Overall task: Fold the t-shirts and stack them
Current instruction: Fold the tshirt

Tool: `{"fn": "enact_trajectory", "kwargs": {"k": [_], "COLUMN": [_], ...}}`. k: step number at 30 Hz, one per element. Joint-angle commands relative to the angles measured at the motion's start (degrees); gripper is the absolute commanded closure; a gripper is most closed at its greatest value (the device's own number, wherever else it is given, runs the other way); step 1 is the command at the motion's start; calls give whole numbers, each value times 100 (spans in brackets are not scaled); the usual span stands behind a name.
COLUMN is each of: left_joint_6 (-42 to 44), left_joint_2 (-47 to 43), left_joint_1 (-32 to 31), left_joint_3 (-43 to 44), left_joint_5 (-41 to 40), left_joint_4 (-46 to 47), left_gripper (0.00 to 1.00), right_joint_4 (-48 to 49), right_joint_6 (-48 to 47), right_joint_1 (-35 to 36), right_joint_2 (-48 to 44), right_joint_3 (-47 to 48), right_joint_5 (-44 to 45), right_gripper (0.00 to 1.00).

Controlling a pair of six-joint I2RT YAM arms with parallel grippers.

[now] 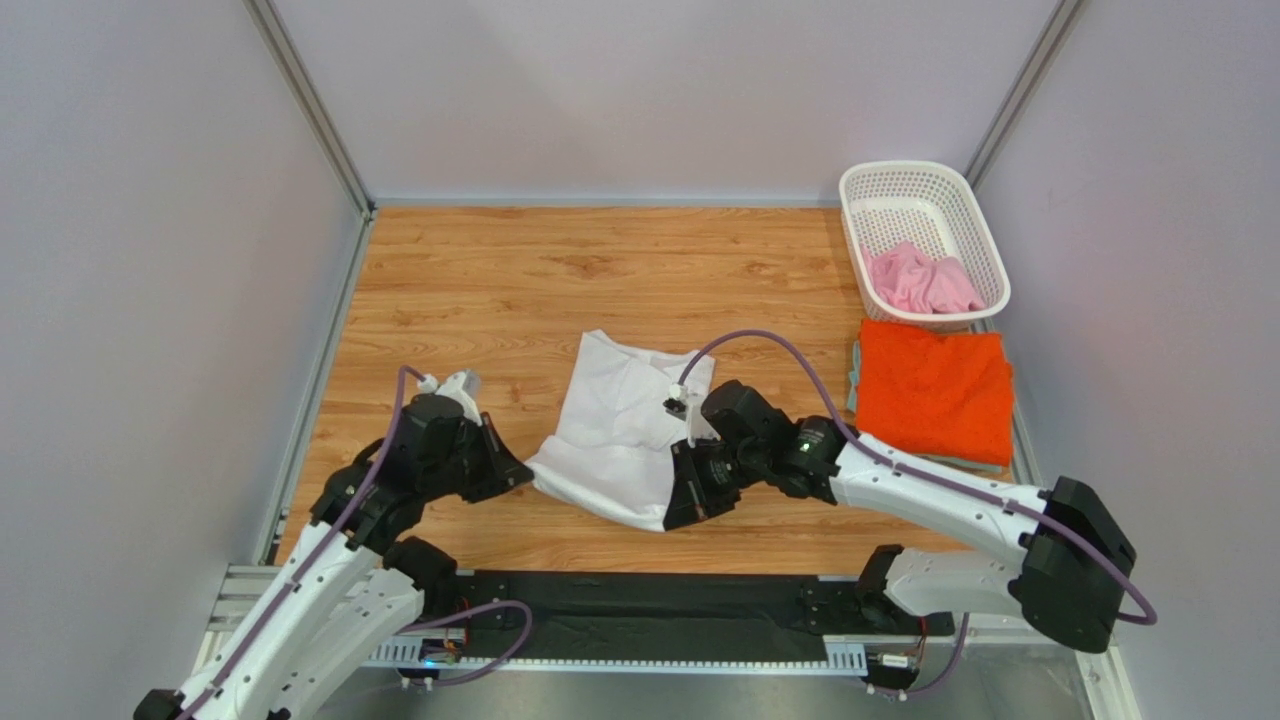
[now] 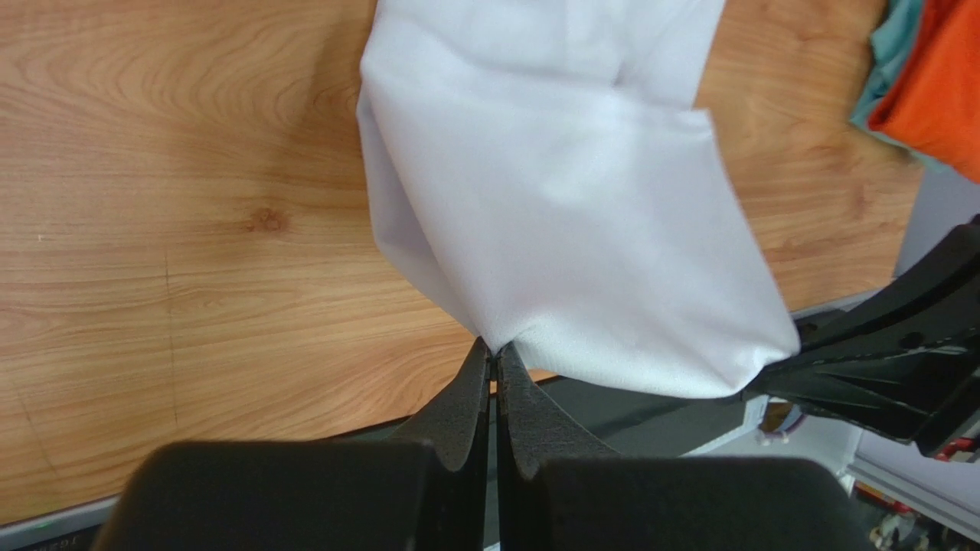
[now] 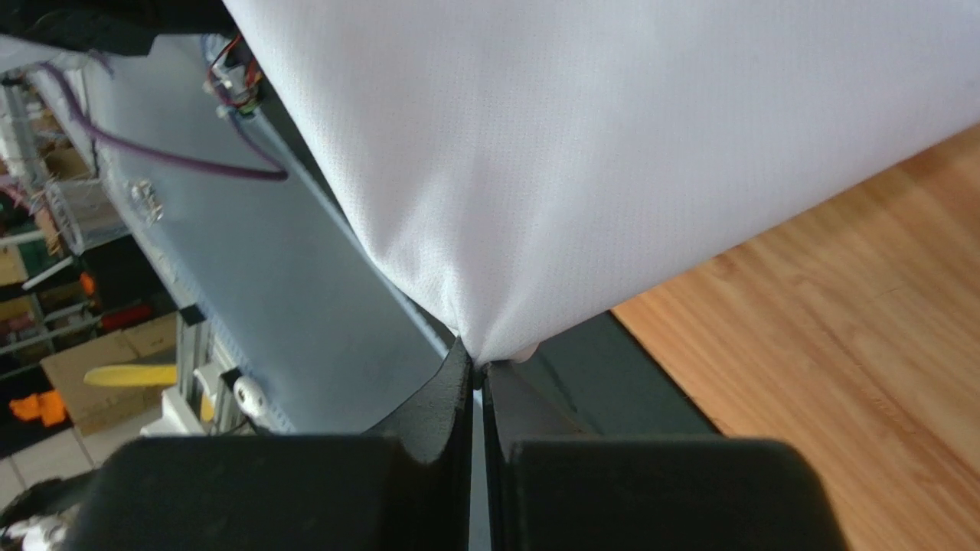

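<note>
The white t-shirt (image 1: pixel 619 423) lies partly folded in the middle of the table, its near edge lifted. My left gripper (image 1: pixel 522 477) is shut on its near left corner (image 2: pixel 502 340). My right gripper (image 1: pixel 672 518) is shut on its near right corner (image 3: pixel 483 344). The cloth hangs stretched between both grippers above the table's near edge. The bright orange t-shirt (image 1: pixel 932 390) lies folded at the right, and shows at the top right of the left wrist view (image 2: pixel 938 80). The pale pink t-shirt (image 1: pixel 921 281) lies crumpled in the basket.
The white lattice basket (image 1: pixel 906 185) stands at the far right corner. A teal cloth edge (image 1: pixel 854 378) shows under the orange shirt. The black base rail (image 1: pixel 631 608) runs along the near edge. Grey walls enclose the table.
</note>
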Motion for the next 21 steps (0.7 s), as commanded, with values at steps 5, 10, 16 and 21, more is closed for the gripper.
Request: {"fn": "enact_trajectory", "kwargs": {"k": [5,10,16,21], "left_joint_6": [191,191,226,261], "left_joint_2": [-493,-441,24,429], "left_joint_1": [-20,-20,-20,-20], "left_joint_3": [853,1109,1197,1205], "left_joint_5": [-87,-368,-386,-386], "left_joint_4": [-691,-701,-262,177], "left_gripper": [100,100,100,100], "right_joint_4": [-442,-521,-512,-433], "right_joint_6": [180,444,567,629], "right_joint_1": [81,72,-16,-235], "right_joint_2": [-659,-834,-809,-861], "right_joint_3": [481,455,419,253], "right_joint_5": [-1171,-1049,-926,-908], "right_gripper": [100,100,100,100]}}
